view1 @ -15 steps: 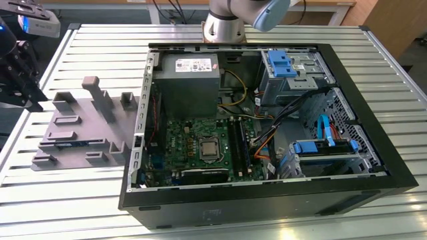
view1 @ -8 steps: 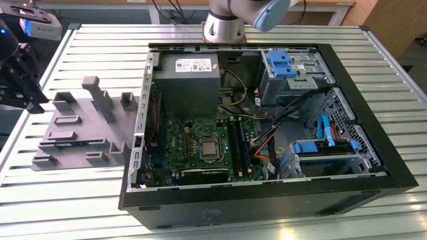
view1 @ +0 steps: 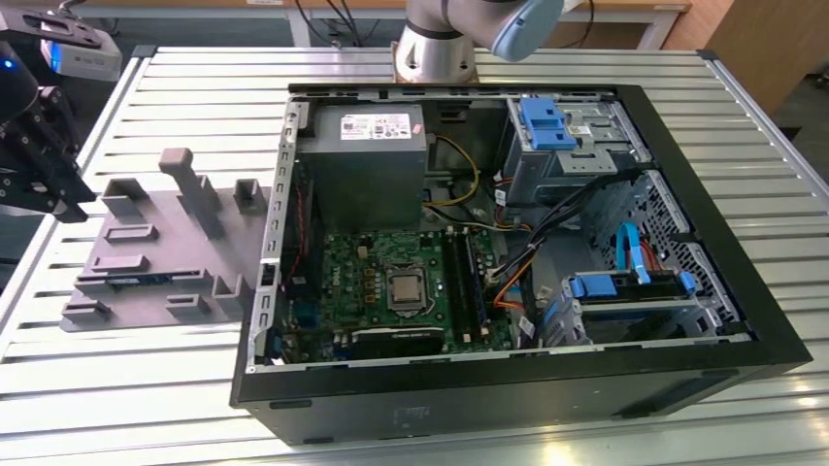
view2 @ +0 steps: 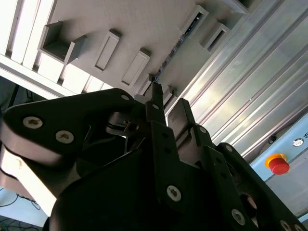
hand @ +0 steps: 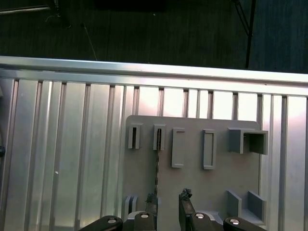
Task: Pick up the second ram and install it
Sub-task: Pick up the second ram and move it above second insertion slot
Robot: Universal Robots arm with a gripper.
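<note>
Ram: thin dark strip standing on edge in grey holder near bench edge. Gripper at one end, fingers spread, gripping nothing.

**Plate beside case**

On the tabletop we find the holder plate at the exterior view's left of the open computer case. The second ram stands in the plate; the motherboard lies in the case.
</note>
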